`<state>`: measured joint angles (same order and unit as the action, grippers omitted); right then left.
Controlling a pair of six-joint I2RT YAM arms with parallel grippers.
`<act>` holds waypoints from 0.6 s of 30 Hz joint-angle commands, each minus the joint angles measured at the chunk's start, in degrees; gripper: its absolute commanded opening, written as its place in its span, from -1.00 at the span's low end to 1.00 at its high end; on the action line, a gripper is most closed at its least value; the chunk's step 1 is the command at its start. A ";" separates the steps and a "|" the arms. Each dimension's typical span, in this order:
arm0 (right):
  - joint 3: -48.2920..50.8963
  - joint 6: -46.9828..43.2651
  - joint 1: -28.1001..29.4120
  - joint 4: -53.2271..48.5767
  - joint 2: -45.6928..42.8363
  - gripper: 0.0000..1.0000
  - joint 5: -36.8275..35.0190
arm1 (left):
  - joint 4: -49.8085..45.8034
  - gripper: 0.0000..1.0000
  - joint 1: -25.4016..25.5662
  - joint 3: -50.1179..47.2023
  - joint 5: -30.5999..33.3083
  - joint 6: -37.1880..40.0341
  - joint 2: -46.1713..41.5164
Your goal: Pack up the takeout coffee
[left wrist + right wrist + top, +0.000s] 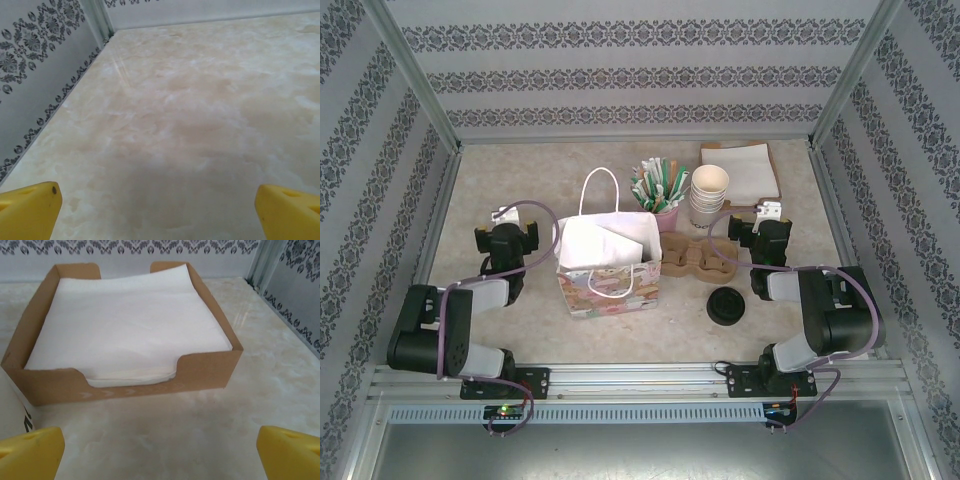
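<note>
Left hand (pixel 160 212) and right hand (pixel 160 455), both spread, empty; coffee (pixel 727 305) stands by the carrier (pixel 692 262), near the bag (pixel 605 292), likely staged for packing.

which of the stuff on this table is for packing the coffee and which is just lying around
For the job, likely:
small black-lidded takeout cup
brown cardboard cup carrier
patterned paper bag with white handles

Lying about:
stack of cream paper cups
pink cup of straws
brown cardboard tray of white napkins
</note>
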<state>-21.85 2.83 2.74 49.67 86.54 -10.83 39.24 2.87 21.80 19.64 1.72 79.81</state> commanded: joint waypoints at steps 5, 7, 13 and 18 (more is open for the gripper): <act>0.55 -0.28 -0.36 2.99 0.10 0.96 0.81 | 19.47 1.00 -0.40 -6.05 -4.93 -3.85 3.78; 0.50 -0.23 -0.36 2.82 -0.03 0.96 0.81 | 27.86 1.00 -0.50 -7.69 -6.57 -3.00 7.38; 0.58 -0.22 -0.37 2.98 0.04 0.96 0.79 | 16.68 1.00 -0.50 -2.52 -8.56 -3.03 7.19; 0.58 -0.27 -0.32 3.00 -0.01 0.96 0.81 | 18.57 1.00 -0.85 -2.40 -10.23 -2.91 10.24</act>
<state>-21.85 2.81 2.74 50.43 86.54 -10.83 57.21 2.85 20.45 10.94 -0.67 89.56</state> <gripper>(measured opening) 0.980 0.998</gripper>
